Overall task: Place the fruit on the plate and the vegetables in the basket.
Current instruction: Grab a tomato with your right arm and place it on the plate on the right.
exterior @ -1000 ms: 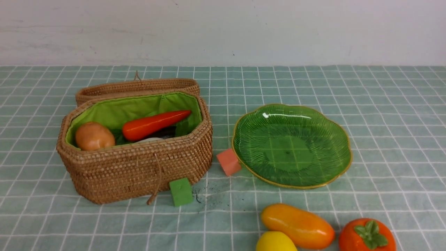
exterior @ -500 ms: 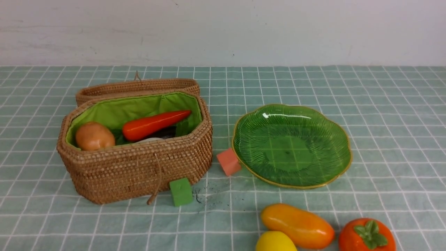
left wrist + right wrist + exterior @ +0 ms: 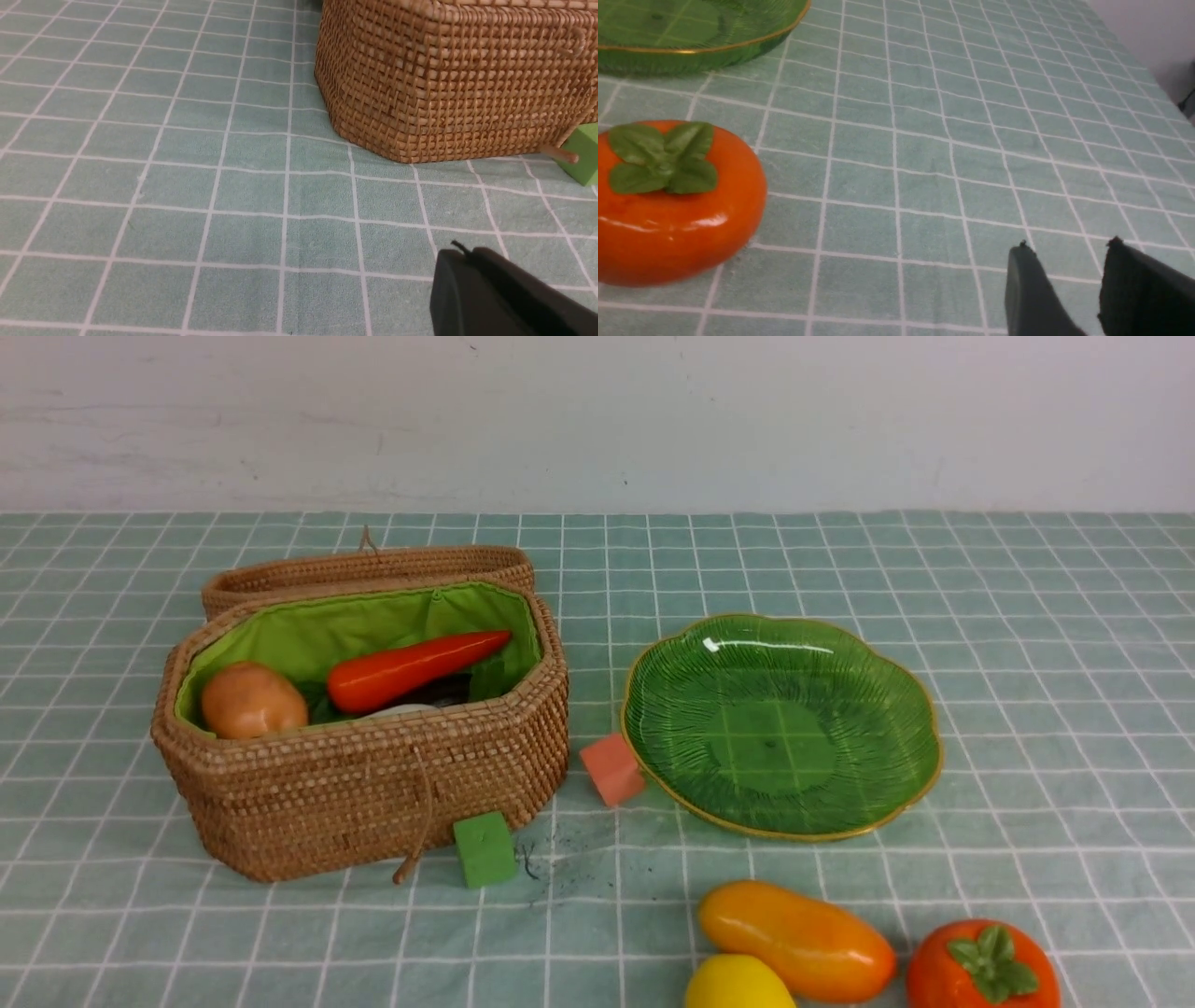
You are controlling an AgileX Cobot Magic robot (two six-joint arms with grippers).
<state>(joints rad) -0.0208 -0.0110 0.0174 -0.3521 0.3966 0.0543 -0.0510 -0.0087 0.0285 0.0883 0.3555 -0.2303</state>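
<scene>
I see the glossy oblong mango [image 3: 796, 941], lemon [image 3: 738, 984] and leaf-capped persimmon [image 3: 982, 969] lying on the checked cloth [image 3: 1027, 616] nearest me, all off the ribbed, gold-rimmed green glass plate [image 3: 780, 728]. The round potato [image 3: 253, 700] and tapered carrot [image 3: 411, 669] sit in the green-lined wicker basket [image 3: 373, 784]. My left gripper [image 3: 460, 254] is pinched together, empty; the right gripper [image 3: 1069, 252] is narrowly parted, empty.

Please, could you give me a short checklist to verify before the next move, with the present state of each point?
1. Plate bare, ready for fruit: ok.
2. Potato and carrot inside basket: ok.
3. Radish inside basket: cannot tell, only a white edge shows.
4. Mango, lemon, persimmon on plate: not ok, all on the cloth.
5. Right end effector open, empty: ok.
6. Left end effector shut, empty: ok.
</scene>
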